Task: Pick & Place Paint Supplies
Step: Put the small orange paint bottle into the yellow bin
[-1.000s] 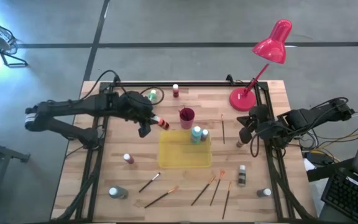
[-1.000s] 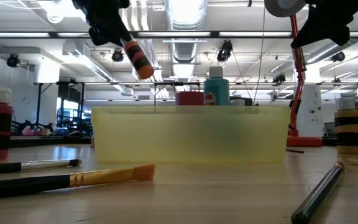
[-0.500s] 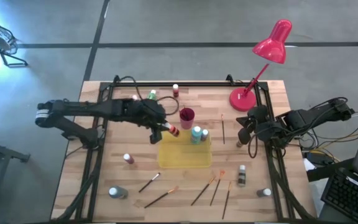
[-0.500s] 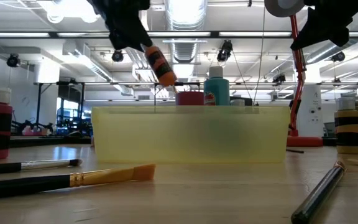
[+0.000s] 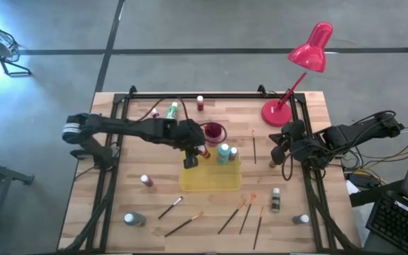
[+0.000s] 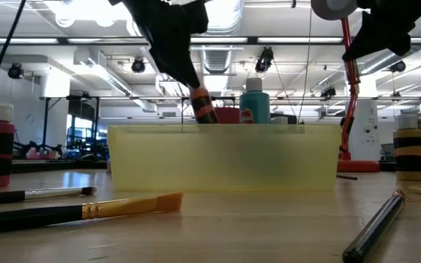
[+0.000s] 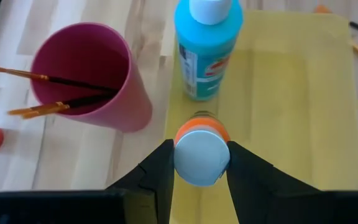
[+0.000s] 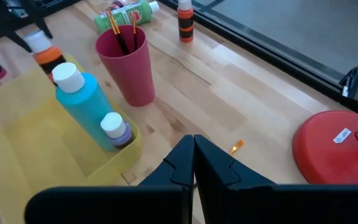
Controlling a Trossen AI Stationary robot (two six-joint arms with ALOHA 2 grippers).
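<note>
Landmark: yellow tray (image 5: pixel 211 178).

The left gripper (image 7: pixel 201 171) is closed on an orange-banded bottle (image 7: pixel 202 149), white cap toward the wrist camera, fingers (image 7: pixel 161 171) clamped against both sides of the cap. In the low view the orange-banded bottle (image 6: pixel 202 107) is held tilted, its lower end about level with the tray's far rim. In the high view the left gripper (image 5: pixel 192 152) is seen over the tray's far-left corner.

Open room: the light blue bottle (image 5: pixel 224 152) and a small white-capped bottle (image 5: pixel 233 153) stand at the tray's far-right corner, near the held bottle. The near part of the tray floor is bare. The magenta cup (image 5: pixel 213 132), holding brushes (image 7: pixel 48 78), stands just beyond the tray's far edge.

The right gripper (image 8: pixel 194 152) is seen with fingers pressed together, nothing between them, well to the right of the tray by the table (image 5: pixel 310 142) edge.

Change: half a second earlier the held bottle was higher and left of the tray's far-left corner; it has since been carried over the corner and lowered. The right arm has not moved.
</note>
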